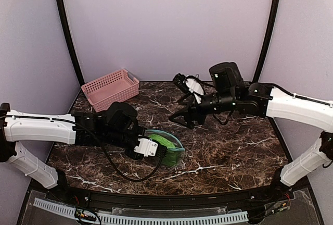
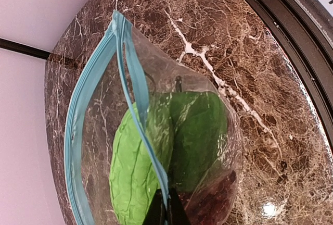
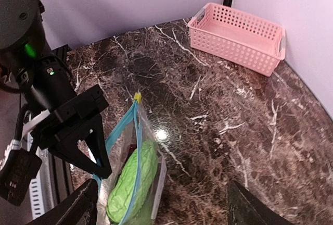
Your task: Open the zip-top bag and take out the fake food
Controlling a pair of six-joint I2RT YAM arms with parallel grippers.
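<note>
The zip-top bag [image 1: 169,142] stands on the marble table with its teal zip strip [image 2: 136,95] parted and its mouth open. A yellow slider [image 3: 137,97] sits at one end of the strip. Inside lie the bright green piece [image 2: 132,175] and the dark red grapes [image 2: 216,201]; the green piece also shows in the right wrist view [image 3: 132,180]. My left gripper [image 2: 166,212] is shut on one side of the zip strip; it also shows in the top view [image 1: 162,151]. My right gripper [image 1: 184,118] is open and empty, above the table beyond the bag, with its fingers [image 3: 78,207] wide apart.
A pink slotted basket [image 1: 110,88] stands at the back left corner and also shows in the right wrist view [image 3: 239,37]. The table's black front rail [image 2: 291,32] runs close to the bag. Purple walls enclose the back and both sides.
</note>
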